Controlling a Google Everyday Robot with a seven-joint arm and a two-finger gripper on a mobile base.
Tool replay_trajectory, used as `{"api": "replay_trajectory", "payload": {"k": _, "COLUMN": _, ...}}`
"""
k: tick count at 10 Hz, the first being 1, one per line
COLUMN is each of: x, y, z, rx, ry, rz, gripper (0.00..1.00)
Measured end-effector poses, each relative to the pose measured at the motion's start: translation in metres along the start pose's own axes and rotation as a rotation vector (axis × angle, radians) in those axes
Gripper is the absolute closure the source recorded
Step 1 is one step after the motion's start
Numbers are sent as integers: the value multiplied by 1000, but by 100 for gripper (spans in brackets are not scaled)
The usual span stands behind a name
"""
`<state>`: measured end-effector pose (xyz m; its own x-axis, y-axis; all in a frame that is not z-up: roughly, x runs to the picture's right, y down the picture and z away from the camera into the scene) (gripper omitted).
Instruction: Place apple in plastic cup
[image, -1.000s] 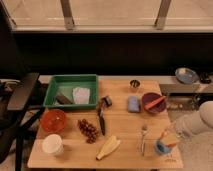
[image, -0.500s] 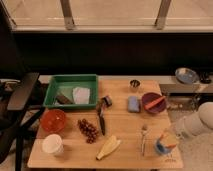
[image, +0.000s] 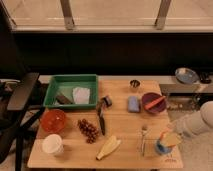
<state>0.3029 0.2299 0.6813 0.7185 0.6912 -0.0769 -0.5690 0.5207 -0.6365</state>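
Note:
The apple (image: 172, 139), yellowish with a pink blush, is at the table's front right corner, right over the mouth of the light-blue plastic cup (image: 161, 148). My gripper (image: 174, 136) comes in from the right on a pale arm (image: 196, 123) and is shut on the apple, holding it at the cup's rim. Most of the cup's opening is hidden behind the apple and gripper.
On the wooden table (image: 125, 125): green tray (image: 70, 80), orange bowl (image: 53, 120), cream cup (image: 52, 144), grapes (image: 89, 130), banana (image: 109, 147), knife (image: 101, 119), blue sponge (image: 133, 103), purple bowl (image: 151, 102), tiny metal cup (image: 134, 83), utensil (image: 144, 138). A chair (image: 20, 100) stands left.
The arm has shifted slightly up; the apple stays at the cup's mouth, hardly moved. Nothing else on the table has moved.

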Motion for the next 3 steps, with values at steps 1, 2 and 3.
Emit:
{"api": "replay_trajectory", "payload": {"k": 1, "x": -1, "y": 0, "z": 0, "rx": -1, "ry": 0, "rz": -3, "gripper": 20}}
{"api": "replay_trajectory", "payload": {"k": 2, "x": -2, "y": 0, "z": 0, "rx": -1, "ry": 0, "rz": -3, "gripper": 20}}
{"api": "replay_trajectory", "payload": {"k": 3, "x": -1, "y": 0, "z": 0, "rx": 0, "ry": 0, "rz": -2, "gripper": 20}}
